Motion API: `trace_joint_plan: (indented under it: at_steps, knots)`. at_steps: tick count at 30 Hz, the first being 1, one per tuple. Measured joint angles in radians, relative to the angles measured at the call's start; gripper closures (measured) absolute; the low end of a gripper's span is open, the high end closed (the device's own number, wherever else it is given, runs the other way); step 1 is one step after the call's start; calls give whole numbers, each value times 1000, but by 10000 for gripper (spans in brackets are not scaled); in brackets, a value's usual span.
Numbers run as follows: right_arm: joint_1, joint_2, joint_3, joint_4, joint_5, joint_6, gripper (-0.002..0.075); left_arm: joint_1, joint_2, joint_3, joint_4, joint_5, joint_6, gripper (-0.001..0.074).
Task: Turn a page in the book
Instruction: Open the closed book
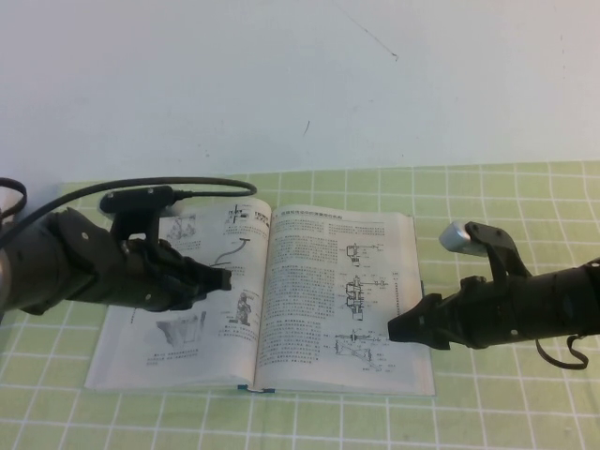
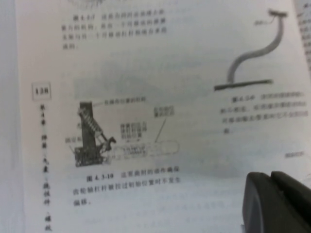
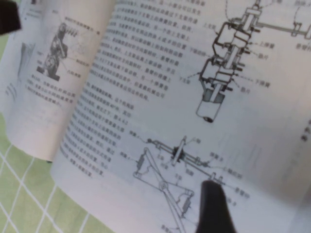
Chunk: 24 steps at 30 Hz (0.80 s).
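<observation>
The book [image 1: 217,367] lies open and flat on the cloth, its dark teal cover edge [image 1: 251,387] showing at the near side. My left gripper [image 1: 223,278] is shut and empty, its tip low over the left page near the spine; in the left wrist view [image 2: 272,175] the two jaws lie closed together above the printed left page [image 2: 146,97]. My right gripper [image 1: 394,330] rests at the lower outer part of the right-hand page [image 1: 309,281]. In the right wrist view its dark tip [image 3: 212,189] sits on a line diagram of that page [image 3: 160,87].
A green checkered cloth [image 1: 487,412] covers the table, with a white wall behind. A black cable [image 1: 187,185] arcs over the left arm. The left gripper's tip shows at the corner of the right wrist view [image 3: 7,17].
</observation>
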Motion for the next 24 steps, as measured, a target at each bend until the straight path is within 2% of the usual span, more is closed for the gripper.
trace_joint_plan:
  at_steps: [11, 24]
  knots:
    - [0, 13, -41, -2, 27, 2, 308, 0, 90, -12, -36, 17, 27, 738]
    - [-2, 59, -57, 35, 73, 0, 309, 0, 99, -18, -52, 28, 47, 738]
